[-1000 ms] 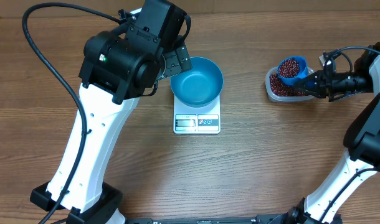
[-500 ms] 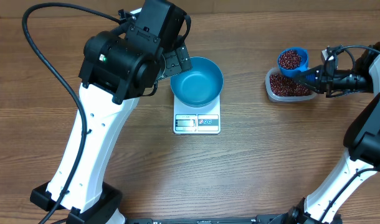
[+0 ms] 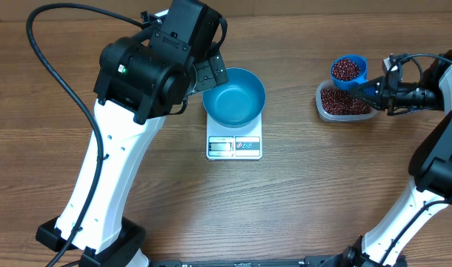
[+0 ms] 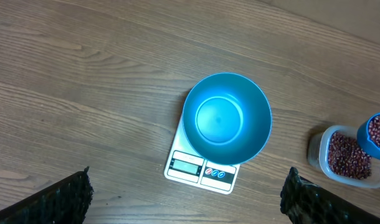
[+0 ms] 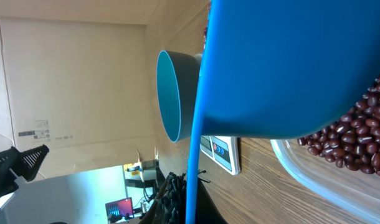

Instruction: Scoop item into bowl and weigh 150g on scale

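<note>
Right pincer [image 3: 373,91] tight on scoop [image 3: 347,70], left pincer [image 3: 211,74] wide

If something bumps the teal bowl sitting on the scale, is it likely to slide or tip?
The bowl looks empty, so probably light and easy to shove. It covers most of the small scale, so a sideways nudge could carry it off the edge. Its wide, low shape suggests sliding rather than tipping.

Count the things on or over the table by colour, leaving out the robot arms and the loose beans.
Blue: 2 (bowl, scoop)
White: 1 (scale)
Clear: 1 (tub)
Total: 4
</note>
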You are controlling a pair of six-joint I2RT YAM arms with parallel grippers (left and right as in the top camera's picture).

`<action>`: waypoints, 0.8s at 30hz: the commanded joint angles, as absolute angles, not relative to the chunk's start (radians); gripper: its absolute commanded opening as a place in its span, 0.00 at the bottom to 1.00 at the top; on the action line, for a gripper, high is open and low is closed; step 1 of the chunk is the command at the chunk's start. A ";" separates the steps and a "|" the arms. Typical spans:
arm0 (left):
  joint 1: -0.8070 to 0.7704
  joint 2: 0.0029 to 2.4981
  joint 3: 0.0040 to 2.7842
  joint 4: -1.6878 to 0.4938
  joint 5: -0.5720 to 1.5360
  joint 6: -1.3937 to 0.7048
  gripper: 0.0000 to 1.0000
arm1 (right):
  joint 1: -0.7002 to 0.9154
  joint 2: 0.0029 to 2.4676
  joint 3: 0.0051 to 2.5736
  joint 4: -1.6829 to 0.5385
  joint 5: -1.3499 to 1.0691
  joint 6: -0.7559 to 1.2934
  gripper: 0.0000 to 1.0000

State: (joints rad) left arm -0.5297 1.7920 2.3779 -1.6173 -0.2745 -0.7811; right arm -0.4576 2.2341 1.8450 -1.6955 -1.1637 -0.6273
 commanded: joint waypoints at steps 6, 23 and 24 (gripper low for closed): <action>-0.530 1.806 2.384 -1.619 -0.295 -0.762 1.00 | -0.460 2.116 1.913 -1.695 -1.207 -0.581 0.04; -0.530 1.806 2.384 -1.619 -0.295 -0.763 0.99 | -0.460 1.909 1.914 -1.695 -1.290 -0.471 0.04; -0.530 1.806 2.384 -1.619 -0.295 -0.762 1.00 | -0.460 1.904 1.914 -1.695 -1.296 -0.471 0.04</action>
